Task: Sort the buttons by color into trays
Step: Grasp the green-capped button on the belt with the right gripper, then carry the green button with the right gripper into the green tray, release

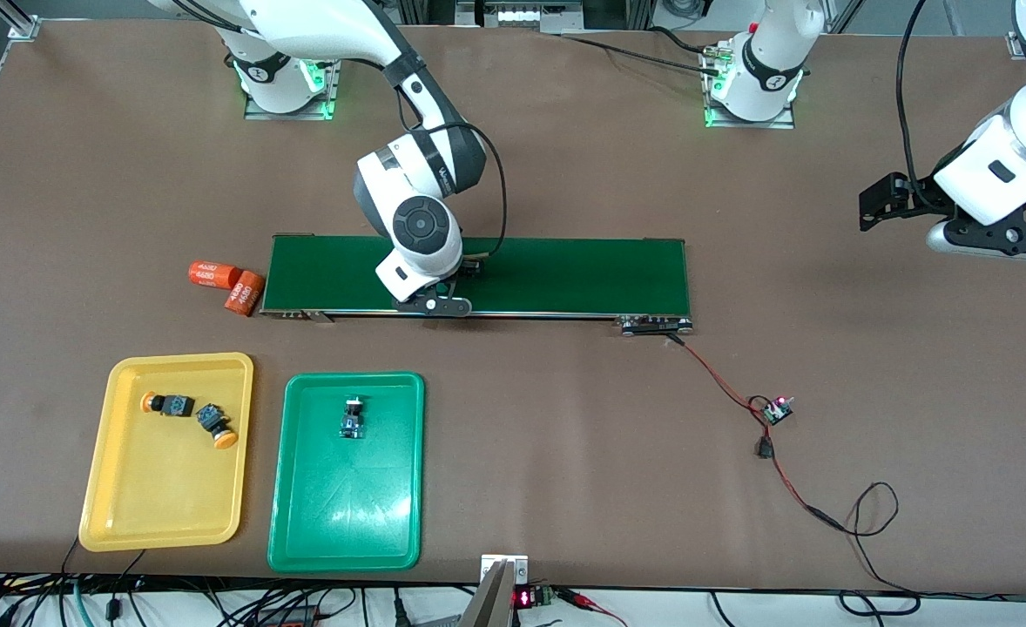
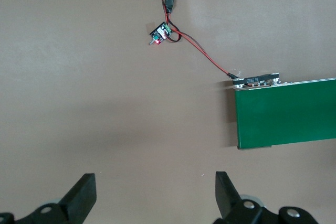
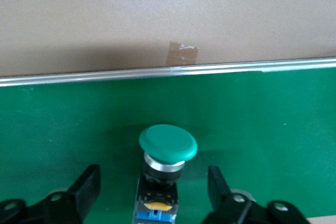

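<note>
Buttons are nearly sorted, and we're on the last one! Across the brown tabletop [image 1: 565, 435] runs the long dark-green conveyor belt [image 1: 565, 274], with two orange cylinders [image 1: 227, 285] lying off its end toward the right arm. Nearer the front camera sit the trays: the yellow tray [image 1: 130, 514] holds two orange-capped buttons [image 1: 191, 417], and the green tray [image 1: 347, 514] beside it holds one button [image 1: 353, 416].

The step in hand looks like the pick of the final green button [image 3: 167, 145], which lies on the belt. The right claw [image 3: 155, 182] is down at the belt, and its fingers [image 3: 86, 184] stand either side of the button's dark body, apart from it, not yet clamped, so nothing is held. The cap points out ahead of the claw.

Next move, by my reading: pinch onto the body, lift clear, then carry it over to the green tray.

The left claw [image 2: 155, 192] waits, spread wide and empty, over bare tabletop past the belt's end, near the little circuit board [image 2: 161, 33] and its red wire.
</note>
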### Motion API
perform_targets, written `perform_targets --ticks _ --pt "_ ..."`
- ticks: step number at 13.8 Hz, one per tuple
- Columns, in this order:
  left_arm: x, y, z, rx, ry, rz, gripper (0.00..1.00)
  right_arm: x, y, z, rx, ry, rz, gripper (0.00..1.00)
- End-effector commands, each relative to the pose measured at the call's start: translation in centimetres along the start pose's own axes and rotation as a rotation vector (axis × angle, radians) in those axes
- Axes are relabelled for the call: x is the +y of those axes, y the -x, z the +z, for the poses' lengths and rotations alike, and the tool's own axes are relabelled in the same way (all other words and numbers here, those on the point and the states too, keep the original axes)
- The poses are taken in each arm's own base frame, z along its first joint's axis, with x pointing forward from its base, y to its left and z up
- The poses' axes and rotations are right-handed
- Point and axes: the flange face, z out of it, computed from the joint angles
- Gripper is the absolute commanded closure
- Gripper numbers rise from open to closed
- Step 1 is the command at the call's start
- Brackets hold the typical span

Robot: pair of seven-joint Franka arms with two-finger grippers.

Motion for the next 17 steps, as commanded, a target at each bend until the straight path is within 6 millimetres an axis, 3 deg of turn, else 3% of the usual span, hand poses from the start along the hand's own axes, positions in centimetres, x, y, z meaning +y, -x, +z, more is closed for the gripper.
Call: perform_targets --ticks 1,5,9,10,14,16,17 --pt "0.0 0.2 -0.7 -0.002 -0.015 0.010 0.00 0.9 0.4 -1.8 -0.009 -0.038 0.030 0.82" --pt "0.0 0.2 -0.7 -0.002 -0.015 0.010 0.00 0.9 0.4 -2.2 -0.015 -0.034 0.018 0.97" --pt "0.0 0.2 -0.7 -0.002 -0.015 0.010 0.00 0.8 0.5 -2.1 -0.015 -0.031 0.008 0.98" --pt "0.0 0.2 -0.7 -0.002 -0.015 0.010 0.00 0.9 0.0 -3.1 0.000 -0.046 0.000 0.98" --pt "0.0 0.1 -0.7 -0.002 -0.015 0.011 0.00 6.9 -5.8 -12.3 0.044 -0.098 -0.002 1.00" --pt "0.2 0.1 -0.7 -0.002 -0.015 0.014 0.00 9.9 -8.2 -14.1 0.060 -0.114 -0.019 1.00" --pt "0.2 0.1 -0.7 0.000 -0.015 0.014 0.00 11.4 -9.5 -13.8 0.065 -0.116 -0.033 1.00"
